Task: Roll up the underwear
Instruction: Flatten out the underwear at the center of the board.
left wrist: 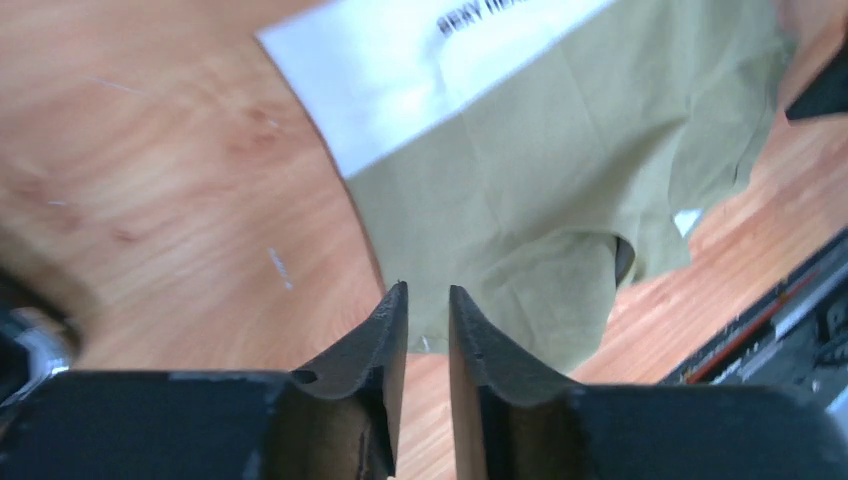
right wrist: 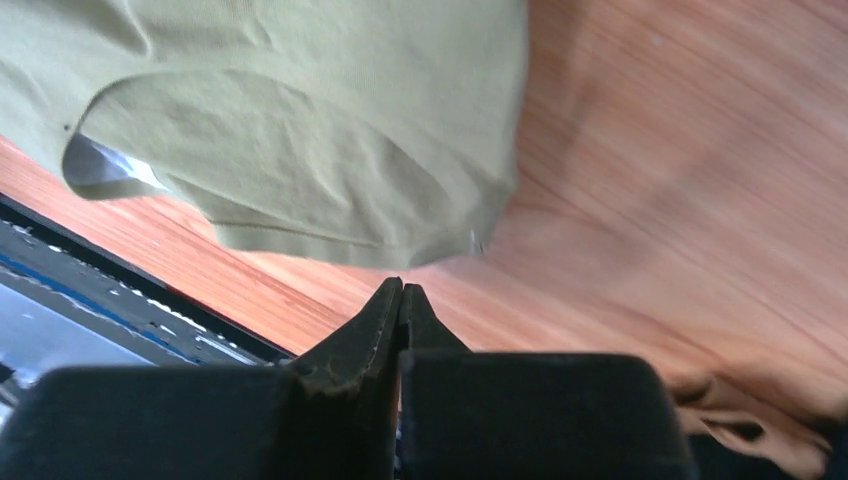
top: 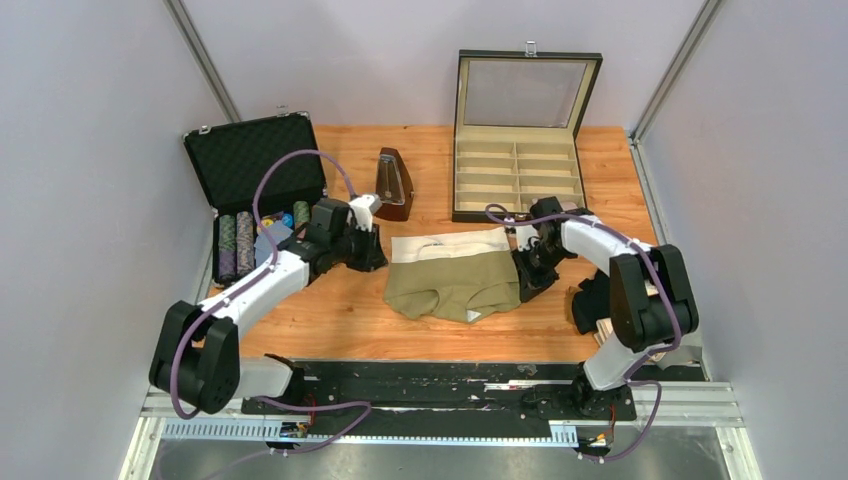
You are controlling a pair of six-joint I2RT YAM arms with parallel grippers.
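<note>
The olive-khaki underwear (top: pixel 455 285) lies spread flat on the wooden table, its pale waistband (top: pixel 450 246) on the far side. In the left wrist view the underwear (left wrist: pixel 560 170) fills the upper right. My left gripper (top: pixel 377 257) hovers just off its left edge. That gripper (left wrist: pixel 428 290) is open by a narrow gap with nothing in it. My right gripper (top: pixel 522 276) sits at the cloth's right edge. Its own view shows this gripper (right wrist: pixel 402 285) shut and empty, just short of the hem of the underwear (right wrist: pixel 300 120). More underwear (top: pixel 590 300), black and beige, lies piled under the right arm.
An open black case (top: pixel 255 165) with stacks of chips stands at the back left. A dark metronome (top: pixel 394 185) is beside it. An open compartment box (top: pixel 517 175) stands at the back right. A black rail (top: pixel 450 375) runs along the table's near edge.
</note>
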